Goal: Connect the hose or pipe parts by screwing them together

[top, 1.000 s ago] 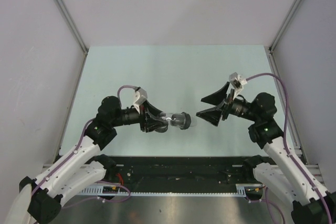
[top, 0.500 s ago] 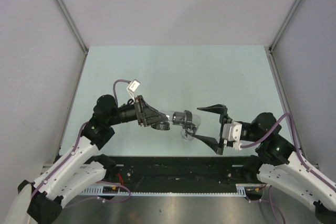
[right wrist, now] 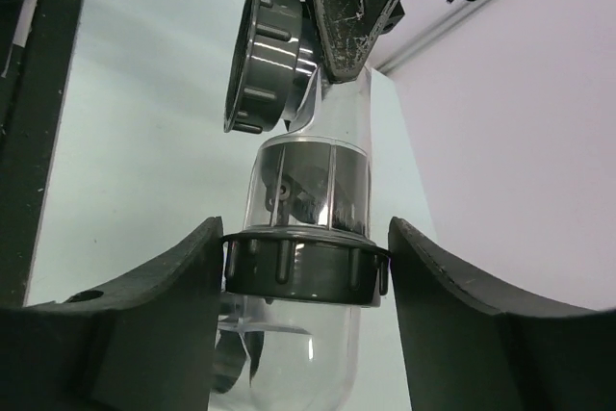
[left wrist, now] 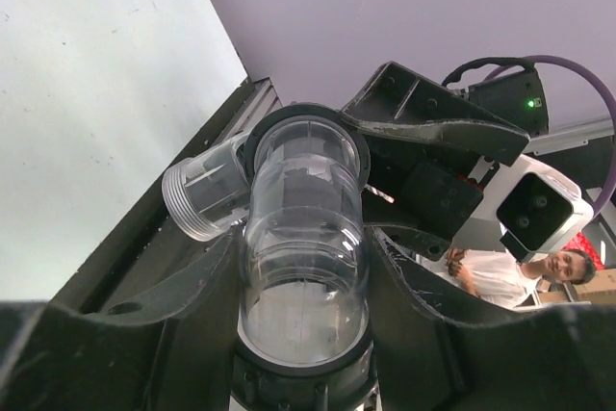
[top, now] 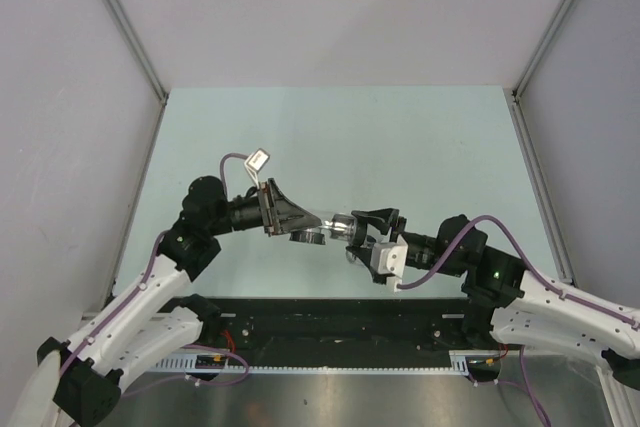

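Pale green surface (top: 330, 127) lay between plain grey walls (top: 60, 97), with a black rail (top: 340, 322) along its near edge. Seen from above, the left arm (top: 150, 282) and the right arm (top: 560, 302) reached inward from their corners. They met over the near middle of the surface, just beyond the rail.

Between them was the clear pipe (left wrist: 303, 238), a short see-through plastic tube lying roughly level and pointing from one arm to the other. It seemed to be held off the surface, though the overhead view was too small to be sure. The left jaws were clenched on the body of this pipe, one black finger pressed to each side. In the left wrist view a threaded side branch (left wrist: 197, 201) stuck out from the pipe on the left of that view, bare and untouched.

At the pipe's far end sat the dark ribbed ring (right wrist: 303, 271). The right jaws were clenched on that ring, a finger touching it on either side. The right wrist view looked along the pipe from that end. Beyond the ring it showed a grey ring nut (right wrist: 262, 55) beside the left arm's fingers (right wrist: 346, 7), on the end the left arm held.

Behind the right arm, in the left wrist view, a person (left wrist: 505, 271) in a white shirt was visible in the background, well apart from the surface.
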`<state>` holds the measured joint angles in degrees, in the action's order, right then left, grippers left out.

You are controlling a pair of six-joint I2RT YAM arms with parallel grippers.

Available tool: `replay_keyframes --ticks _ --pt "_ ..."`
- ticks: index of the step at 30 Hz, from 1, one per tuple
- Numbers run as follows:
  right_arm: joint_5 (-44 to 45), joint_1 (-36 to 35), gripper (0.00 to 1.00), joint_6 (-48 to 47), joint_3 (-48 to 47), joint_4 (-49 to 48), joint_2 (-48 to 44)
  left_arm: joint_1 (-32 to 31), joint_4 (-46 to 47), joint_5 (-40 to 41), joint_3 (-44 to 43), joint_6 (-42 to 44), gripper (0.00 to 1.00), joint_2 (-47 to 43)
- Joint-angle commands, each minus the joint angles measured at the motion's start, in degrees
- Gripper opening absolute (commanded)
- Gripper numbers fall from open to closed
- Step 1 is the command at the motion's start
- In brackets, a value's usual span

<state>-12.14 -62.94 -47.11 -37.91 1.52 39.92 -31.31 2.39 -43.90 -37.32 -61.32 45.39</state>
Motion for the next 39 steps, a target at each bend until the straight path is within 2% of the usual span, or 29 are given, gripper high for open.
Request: replay_keyframes --ticks 1,2,6,8,11,12,14,17,22,25,27,28,29,31,32,35,39 --pt "4.23 -0.43 0.54 2.2 -0.15 -3.19 1.3 0.2 7.1 -4.08 -2.85 -3.54 0.0 0.23" --pt "4.75 -0.43 0.43 2.37 -0.15 -3.19 1.47 0.11 7.62 -5.22 -2.93 -3.46 0.0 0.84" --pt "5.29 -0.43 0.26 4.66 -0.23 -3.37 2.09 0.2 8.15 -6.9 -3.46 -1.01 0.0 2.16" --pt "4.32 -0.08 0.22 8.67 -1.46 -2.67 2.44 -0.15 8.15 -8.12 -4.25 1.54 0.0 2.6" --pt "-1.81 2.46 0.16 13.87 -3.83 1.02 3.49 -0.59 8.15 -9.62 -5.66 12.42 0.0 3.04" --pt "-3.66 3.16 0.15 15.72 -4.45 2.6 3.76 -0.59 8.24 -9.63 -5.66 19.07 0.0 2.87" --pt "-10.33 5.97 0.13 18.53 -5.67 3.31 4.46 -0.59 8.24 -9.1 -5.22 26.04 0.0 2.17" --pt "-20.26 10.98 0.04 25.74 -7.26 4.19 6.57 -1.21 8.24 -9.1 -3.99 42.1 0.0 1.72" --pt "-33.61 17.14 0.05 36.1 -8.23 3.85 10.09 -3.14 8.15 -10.93 -2.23 57.69 0.0 1.46" --pt "-38.82 20.83 0.07 42.77 -8.23 1.56 10.96 -3.14 8.15 -8.41 -0.74 65.0 0.0 1.37" --pt "-38.31 21.71 0.12 44.03 -8.23 1.55 10.79 -3.06 8.15 -7.26 -0.65 66.33 0.0 2.07" --pt "-35.78 21.72 0.18 44.04 -8.23 1.91 9.92 -3.06 8.15 -6.64 -0.91 65.98 0.0 2.51" --pt "-33.84 21.72 0.36 44.3 -8.23 2.26 9.39 -2.97 8.15 -5.42 -1.17 64.5 0.0 3.04" --pt "-26.67 22.15 0.54 44.48 -8.23 3.49 7.9 -2.71 8.15 -4.27 -1.88 62.65 0.0 4.71" --pt "-24.18 22.33 0.74 44.65 -8.23 4.01 6.24 -2.62 8.15 -3.31 -1.97 61.68 0.0 5.06" --pt "-16.88 22.68 0.99 44.65 -8.23 6.65 2.81 -1.3 8.24 -0.85 -1.88 56.68 0.0 6.55" --pt "-11.25 22.68 1.0 45.44 -8.23 10.34 -0.63 0.19 9.12 0.73 -0.92 52.98 0.0 8.84"
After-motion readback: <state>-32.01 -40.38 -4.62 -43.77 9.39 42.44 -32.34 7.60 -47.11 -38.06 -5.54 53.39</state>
